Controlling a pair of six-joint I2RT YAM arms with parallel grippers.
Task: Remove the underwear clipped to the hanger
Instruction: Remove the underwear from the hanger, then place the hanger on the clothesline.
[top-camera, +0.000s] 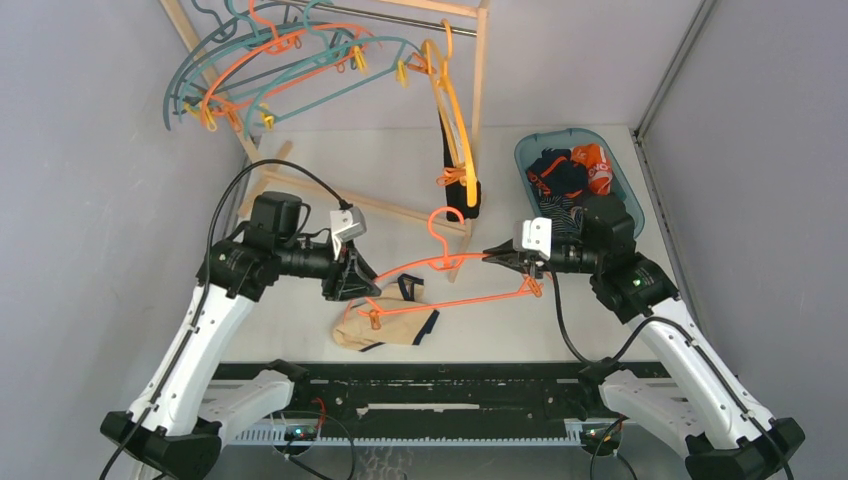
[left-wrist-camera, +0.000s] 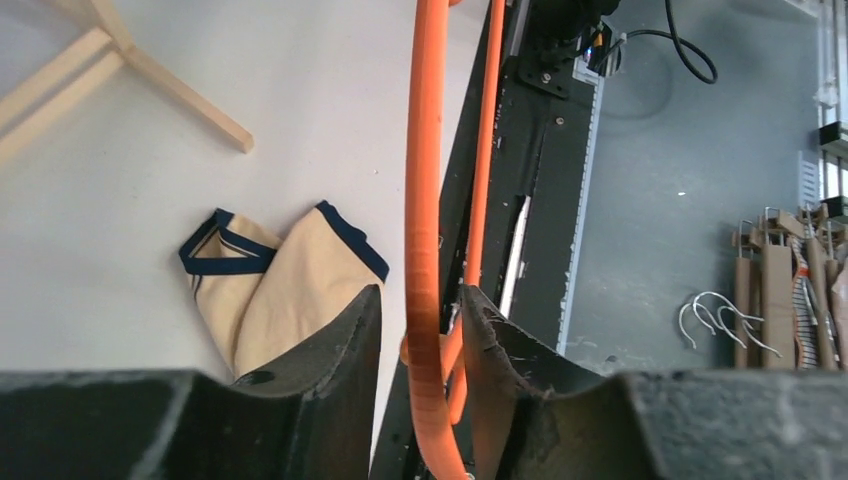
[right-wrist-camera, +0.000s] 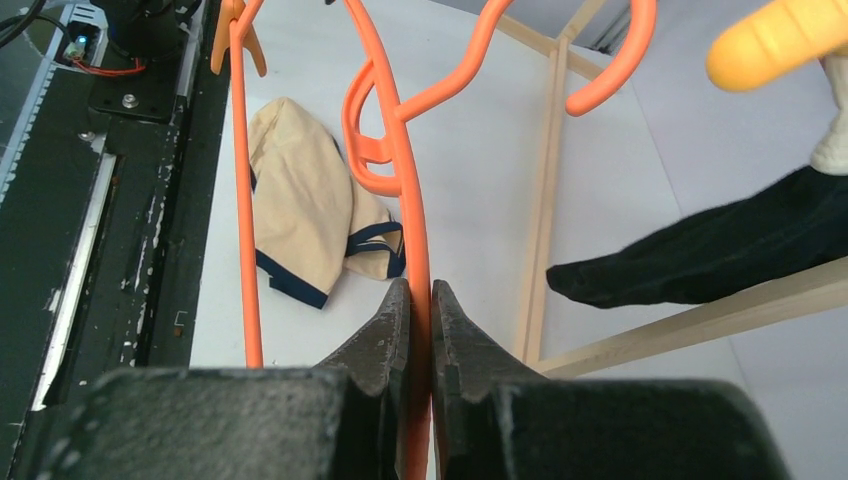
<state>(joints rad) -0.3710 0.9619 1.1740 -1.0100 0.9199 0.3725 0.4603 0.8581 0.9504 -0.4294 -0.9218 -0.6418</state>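
Left tool (left-wrist-camera: 420, 295): its jaws stand partly spread on either side of the left end of the orange plastic hanger (left-wrist-camera: 425, 150). A gap shows beside the rod, so it pinches nothing that you can see.
Right tool (right-wrist-camera: 420, 288): it is pressed together on the hanger's upper rod, on the right of the hook, and judging by that it carries the hanger.
Hanger: it is held high over the white tabletop (top-camera: 330, 190). Its long axis runs left to right between your two tools, and the hook points away from the bases.
Where the task's thing is: the beige cloth brief with navy trim (top-camera: 390, 328) lies crumpled on the tabletop under the hanger's left half.
Clip: a small orange clip (top-camera: 375, 320) sits over the cloth in the top view (you cannot tell whether it bites or only overlaps).
Relation that matters: the brief lies just on the near side of the left tool and below it. Your left arm is plainly the nearer one, and the right tool is well apart from the cloth.
Long axis of the brief: it runs roughly left to right, close to parallel with the hanger's lower bar.
Pointing: the navy-edged openings face the middle of the tabletop, and the plain tan end faces left.
Left on the rack: a black brief (top-camera: 466, 195) hangs from a yellow hanger (top-camera: 455, 120) on the pale wooden rack (top-camera: 480, 70).
Already off: other briefs sit in the blue plastic tub (top-camera: 618, 170).
Step, as a judgement: you are freeing the beige brief, or have just freed it. Check that clip before you lift the hanger away.
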